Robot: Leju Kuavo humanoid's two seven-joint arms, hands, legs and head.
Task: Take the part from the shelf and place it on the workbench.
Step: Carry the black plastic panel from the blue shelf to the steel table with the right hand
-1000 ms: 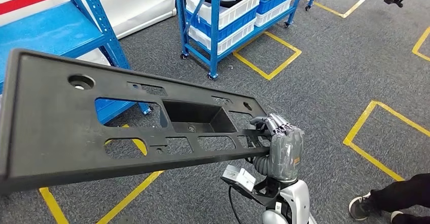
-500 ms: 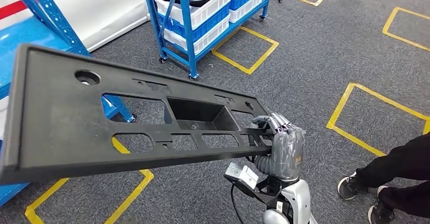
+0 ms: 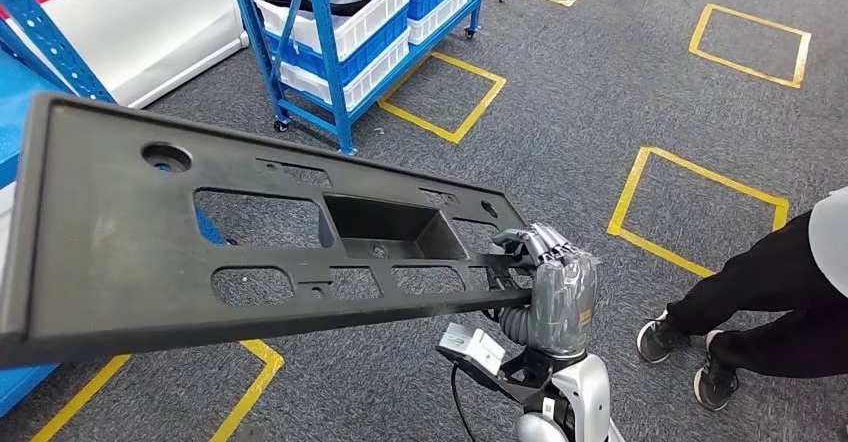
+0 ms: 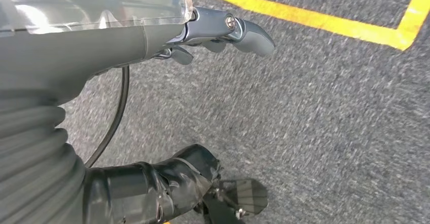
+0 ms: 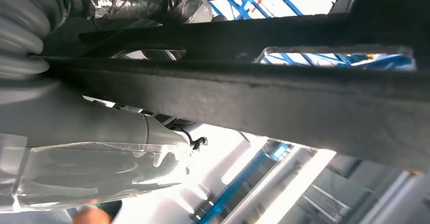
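One part (image 3: 250, 232), long black panel, held off the floor at its end by right hand (image 3: 545, 272), shelf (image 3: 340, 32) beyond | left hand (image 4: 223, 31) holds nothing, fingers loosely apart | carry: keep panel level, steer clear of person (image 3: 760, 302) just beside right hand

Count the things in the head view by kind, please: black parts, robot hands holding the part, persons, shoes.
Black part: 1
Right hand gripping the part: 1
Person: 1
Shoes: 2
Total: 5
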